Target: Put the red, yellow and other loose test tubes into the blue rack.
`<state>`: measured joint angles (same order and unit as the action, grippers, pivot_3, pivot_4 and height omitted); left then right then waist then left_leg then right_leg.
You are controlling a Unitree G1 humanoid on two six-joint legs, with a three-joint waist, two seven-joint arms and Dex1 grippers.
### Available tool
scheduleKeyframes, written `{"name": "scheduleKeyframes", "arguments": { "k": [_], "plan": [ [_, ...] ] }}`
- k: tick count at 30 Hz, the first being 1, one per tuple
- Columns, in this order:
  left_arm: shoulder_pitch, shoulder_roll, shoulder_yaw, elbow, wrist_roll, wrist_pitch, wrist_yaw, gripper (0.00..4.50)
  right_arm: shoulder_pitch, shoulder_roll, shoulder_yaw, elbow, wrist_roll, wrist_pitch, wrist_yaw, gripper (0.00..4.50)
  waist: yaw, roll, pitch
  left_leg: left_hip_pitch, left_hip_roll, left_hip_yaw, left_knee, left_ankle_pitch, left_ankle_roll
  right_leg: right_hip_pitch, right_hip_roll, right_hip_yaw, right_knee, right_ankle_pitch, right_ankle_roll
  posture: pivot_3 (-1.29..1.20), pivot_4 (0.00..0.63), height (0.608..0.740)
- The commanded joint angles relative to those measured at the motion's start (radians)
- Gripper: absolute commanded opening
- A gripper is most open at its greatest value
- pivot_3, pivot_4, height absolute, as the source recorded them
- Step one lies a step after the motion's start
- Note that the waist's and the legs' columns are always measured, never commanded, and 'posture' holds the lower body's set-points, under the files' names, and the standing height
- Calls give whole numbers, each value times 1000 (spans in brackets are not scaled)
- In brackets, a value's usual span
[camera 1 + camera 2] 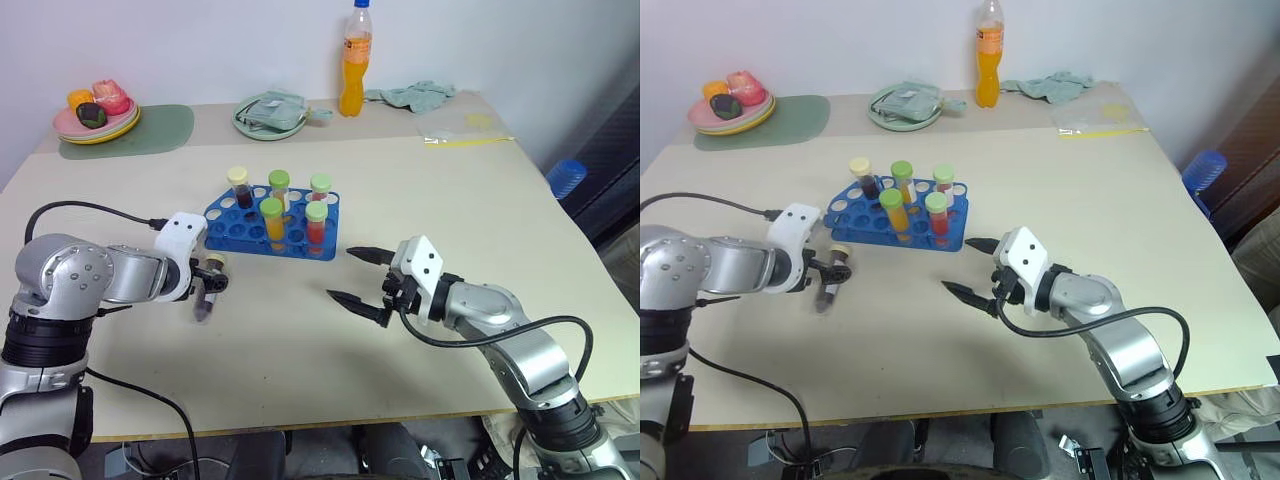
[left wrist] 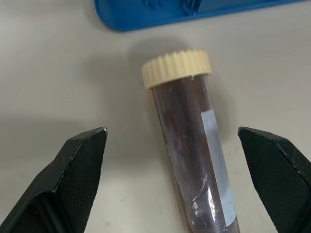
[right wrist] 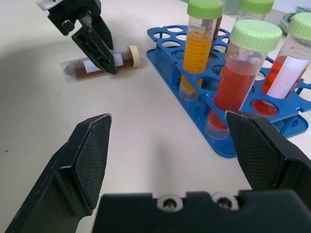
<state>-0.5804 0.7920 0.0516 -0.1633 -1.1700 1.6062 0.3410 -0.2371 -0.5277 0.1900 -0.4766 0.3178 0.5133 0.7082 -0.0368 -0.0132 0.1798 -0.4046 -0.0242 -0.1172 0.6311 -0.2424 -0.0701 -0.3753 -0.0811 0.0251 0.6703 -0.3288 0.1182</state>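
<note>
A loose test tube (image 2: 192, 141) with dark brown liquid and a cream cap lies flat on the table just in front of the blue rack (image 1: 228, 218). My left gripper (image 1: 209, 284) points down over it, open, one finger on each side and neither touching it. The rack holds several upright tubes: one cream-capped dark tube (image 1: 239, 186) and green-capped ones with orange (image 3: 198, 46) and red (image 3: 240, 77) liquid. Right of the rack, low over the table, my right gripper (image 1: 341, 273) is open with nothing in it. The right wrist view also shows the lying tube (image 3: 125, 58) under the left gripper (image 3: 92, 41).
At the back stand an orange drink bottle (image 1: 354, 62), a pale green dish (image 1: 268, 114), stacked plates with toy food (image 1: 97, 116) on a green mat (image 1: 160, 128), a crumpled cloth (image 1: 415, 95) and a clear bag (image 1: 465, 128). Bare table lies between the grippers.
</note>
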Motion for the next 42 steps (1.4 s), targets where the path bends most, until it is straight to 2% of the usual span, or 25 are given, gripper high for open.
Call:
{"name": "scheduleKeyframes", "arguments": {
  "k": [1, 3, 5, 6, 9, 12, 15, 18, 23, 26, 30, 35, 42],
  "plan": [
    [-2, 11, 0, 11, -72, 8, 83, 3204, -1, 12, 0, -46, 0, -12, -11, 4168, 0, 0, 0, 0, 0, 0, 0, 0, 0, 0, 0, 0, 0, 0, 0, 0, 150, 740],
    [1, 19, 0, 20, -106, 8, 112, 2288, 0, 13, 2, -50, 2, -11, -14, 4168, 0, 0, 0, 0, 0, 0, 0, 0, 0, 0, 0, 0, 0, 0, 0, 0, 150, 740],
    [6, 29, 5, 30, -135, 8, 133, 1181, -2, 13, 3, -48, 4, -11, -14, 4168, -3, 0, 0, 0, 0, 0, 0, 0, 0, -1, 0, 0, 0, 0, 0, 0, 150, 740],
    [6, 38, 4, 32, -147, 8, 139, 825, -4, 13, 3, -47, 6, -10, -13, 4168, -3, 0, 0, 0, 0, 0, 0, 0, 0, -1, 0, 0, 1, 0, 0, 0, 150, 740],
    [-3, 82, 15, 31, -162, 8, 117, 775, -7, 10, 2, -46, 10, -10, -7, 4168, -3, 0, 0, 0, 0, 1, 0, 0, 0, -1, 0, 0, 1, 0, 0, 0, 150, 740],
    [-16, 116, 105, 26, -127, -4, 71, 775, -7, 5, 0, -45, 14, -11, 2, 4168, -3, 0, 0, 0, 0, 1, 0, 0, 0, -1, 0, 0, 1, 0, 0, 0, 150, 740],
    [7, 129, 166, -63, 34, -245, -50, 775, -9, 4, -1, -43, 20, -9, 13, 4168, -1, 0, 0, -1, 0, 2, 0, 0, 0, -2, 0, 0, 1, 0, 0, 0, 150, 740],
    [42, 131, 131, -158, 332, -631, -165, 775, -12, 10, 16, -41, 21, -16, 28, 4168, 4, 0, 0, -1, 0, 3, -1, 1, -1, -2, 0, 0, 0, 0, 0, 0, 150, 740],
    [105, -67, 49, -147, 582, -1045, -310, 775, -31, 22, 35, -15, 16, -21, 40, 4168, 26, 2, -1, -1, -1, 4, -1, 3, -6, 0, -1, 0, -4, 0, 0, 0, 150, 740],
    [148, -188, -19, -68, 745, -1322, -391, 775, -42, 29, 37, -8, 10, -24, 39, 4168, 26, 2, -1, -2, -1, 3, 0, 1, -1, 0, -1, 0, -4, 0, 0, 0, 150, 740],
    [185, -287, -66, 61, 924, -1576, -423, 775, -36, 28, 30, -19, 1, -21, 26, 4168, 21, 1, -1, -3, -1, 3, 0, 1, -1, -1, -1, 0, -4, 0, 0, 0, 150, 740],
    [209, -368, -78, 172, 993, -1693, -486, 775, -20, 27, 21, -38, -1, -9, 5, 4168, 22, 1, -1, -3, -1, 3, 0, 0, -1, -1, 0, 0, -3, 1, 0, 0, 150, 740],
    [245, -428, -59, 210, 1029, -1710, -532, 775, -12, 12, 14, -49, 5, -4, -2, 4168, 21, 1, -1, -3, -1, 2, 0, 0, 0, -1, 0, -1, -3, 1, 0, 0, 150, 740]
  ]
}}
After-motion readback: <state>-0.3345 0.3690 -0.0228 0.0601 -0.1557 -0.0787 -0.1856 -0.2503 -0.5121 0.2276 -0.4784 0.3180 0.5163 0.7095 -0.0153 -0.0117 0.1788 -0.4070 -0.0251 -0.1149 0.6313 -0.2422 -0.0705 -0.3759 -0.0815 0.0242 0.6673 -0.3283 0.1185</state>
